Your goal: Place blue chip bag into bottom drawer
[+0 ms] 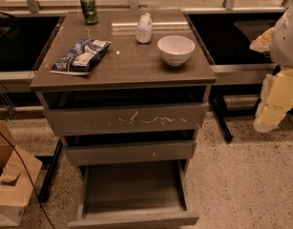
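The blue chip bag lies flat on the left side of the cabinet top, near its left edge. The bottom drawer is pulled out towards me, and its bare grey inside holds nothing. My gripper, a cream-coloured block at the end of the white arm, hangs at the far right. It is beside the cabinet and higher than its top, well away from the bag and empty of it.
A green can, a clear plastic bottle and a white bowl stand on the cabinet top. The scratched top drawer and middle drawer sit slightly out. A cardboard box and cables lie on the floor at left.
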